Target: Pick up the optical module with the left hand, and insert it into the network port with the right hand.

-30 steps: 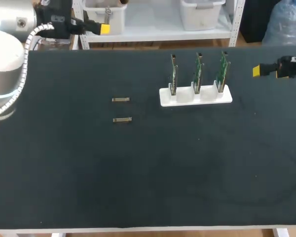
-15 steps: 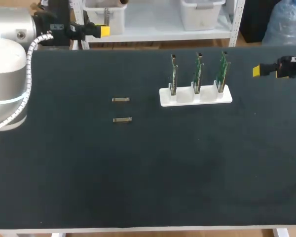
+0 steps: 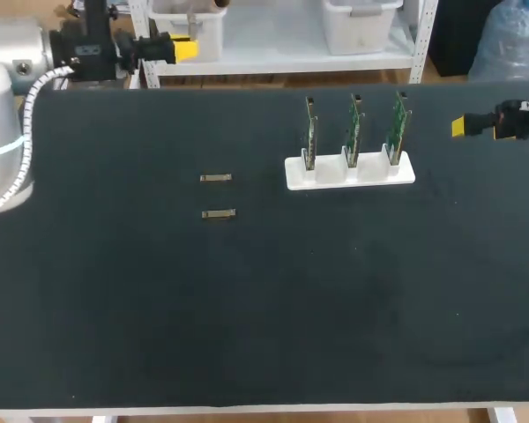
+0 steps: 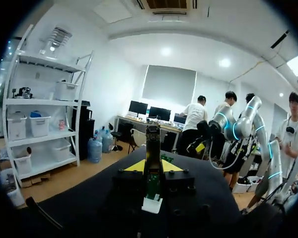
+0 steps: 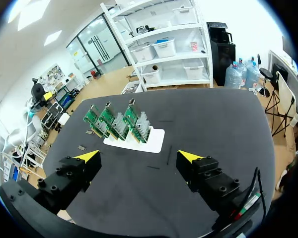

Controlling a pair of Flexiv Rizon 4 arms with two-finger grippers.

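You find the optical module (image 3: 219, 213) and its twin (image 3: 216, 178) lying ungrasped on the worktop (image 3: 247, 308) left of the card rack (image 3: 322, 176), your left claw (image 4: 152, 166) holding a slim object at the far corner, your right claw (image 5: 139, 156) wide open, presumably awaiting handover.

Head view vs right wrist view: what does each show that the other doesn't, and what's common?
Head view only: the far optical module and near optical module seen plainly, lying flat and apart, left of the white holder.
Right wrist view only: both fingers of the right gripper, spread wide with nothing between them; the head view shows just one yellow tip.
Both: the left gripper, and the white holder with three green boards standing upright, on the dark table.
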